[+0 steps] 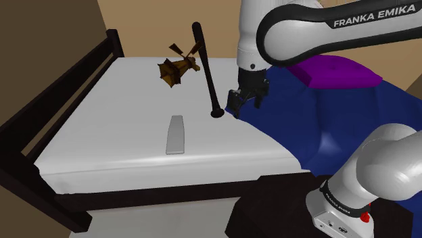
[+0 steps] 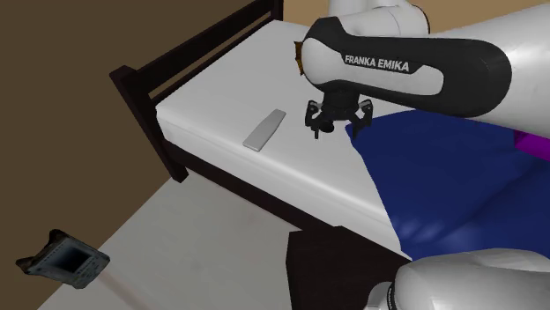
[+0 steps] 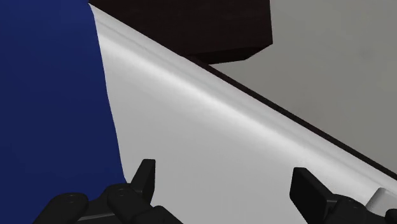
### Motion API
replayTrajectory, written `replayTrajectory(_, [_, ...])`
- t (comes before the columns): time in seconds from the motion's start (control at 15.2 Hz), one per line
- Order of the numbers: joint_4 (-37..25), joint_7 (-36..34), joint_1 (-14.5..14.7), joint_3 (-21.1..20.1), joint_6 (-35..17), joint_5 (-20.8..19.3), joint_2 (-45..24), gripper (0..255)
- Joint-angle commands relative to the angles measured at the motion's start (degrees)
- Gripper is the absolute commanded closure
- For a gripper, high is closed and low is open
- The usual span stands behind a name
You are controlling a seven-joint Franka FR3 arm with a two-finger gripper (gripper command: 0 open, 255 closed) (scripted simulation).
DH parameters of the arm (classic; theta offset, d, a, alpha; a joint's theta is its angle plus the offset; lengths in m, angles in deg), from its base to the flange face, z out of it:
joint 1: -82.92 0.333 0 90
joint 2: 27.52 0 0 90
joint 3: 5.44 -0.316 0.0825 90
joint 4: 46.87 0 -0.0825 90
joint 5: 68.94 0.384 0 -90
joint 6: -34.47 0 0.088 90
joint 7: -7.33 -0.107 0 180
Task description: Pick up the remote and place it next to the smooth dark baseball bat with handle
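White with dark joints, the arm (image 1: pixel 318 30) climbs from its stand at the shoulder view's lower right and arches across the top of that view. From there it drops its wrist almost straight down over the bed (image 1: pixel 115 115). The black gripper (image 1: pixel 245 105) hangs low above the white mattress with its fingers pointing down. In the wrist view the two fingers (image 3: pixel 145 177) stand well apart, with bare sheet between them — spread, holding nothing.

The black baseball bat (image 1: pixel 206 71) stands upright on the mattress, its knob end down beside the gripper and its thick end up in the air above the bed. The gripper sits just beside the bat's knob, on the shoulder view's right of it, where the blue blanket (image 1: pixel 318 122) meets the white sheet. Whether a fingertip touches the knob cannot be told.

The remote (image 1: pixel 176 134) is a plain grey slab lying flat on the mattress. It is to the shoulder view's left of the bat's knob and apart from the bat. From the gripper it lies beyond the bat's knob, near but not under the fingers — the second exterior view puts the remote (image 2: pixel 265 129) to its left of the gripper (image 2: pixel 335 128), with white sheet between them.

A brown toy (image 1: pixel 177 67) sits close beside the bat, on the shoulder view's left. A purple pillow (image 1: pixel 338 71) rests on the blanket, well off from the bat on the shoulder view's right.
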Motion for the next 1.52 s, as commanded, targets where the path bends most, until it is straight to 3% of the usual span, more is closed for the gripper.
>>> replayTrajectory(0.0, [-1.7,-4.62,-0.22,-2.29,-2.54,0.49,-3.73,0])
replayTrajectory(0.33, [-7.31,-15.34,-1.32,-6.82,-8.38,-1.12,-14.35,0])
replayTrajectory(0.73, [-16.73,-28.99,-1.45,-10.07,-13.18,-7.02,-28.47,0])
replayTrajectory(1.25, [-34.07,-44.95,3.17,-8.47,-14.57,-16.47,-47.6,0])
replayTrajectory(1.45, [-34.38,-45.8,3.68,-7.99,-15.79,-17.19,-49.15,0])
